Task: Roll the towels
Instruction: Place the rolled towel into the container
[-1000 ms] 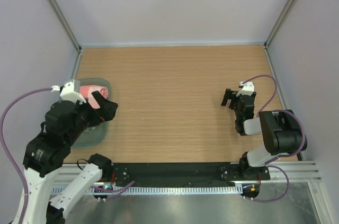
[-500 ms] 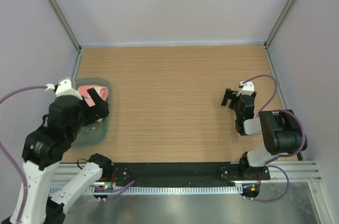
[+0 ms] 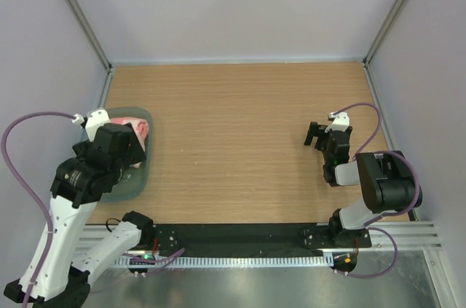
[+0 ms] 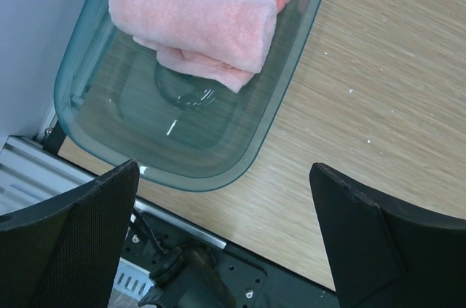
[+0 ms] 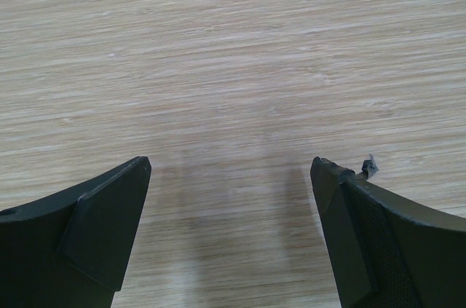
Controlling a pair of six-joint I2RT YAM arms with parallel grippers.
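Salmon-pink towels (image 4: 195,20), white marks; translucent grey-green tray (image 4: 240,155); light wood-grain table (image 3: 240,140).

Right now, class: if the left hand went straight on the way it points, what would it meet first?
Probably the tray: the open left hand aims at its bare floor, short of the towels at the far end. Depth is unclear, so the near rim may come first.

Tray (image 3: 137,186): stood at the left of the table (image 3: 240,140), near its front edge. Towels (image 4: 193,20): lay touching in its far end. Left gripper (image 4: 222,170): hung above the tray. Right gripper (image 3: 314,135): was far right.
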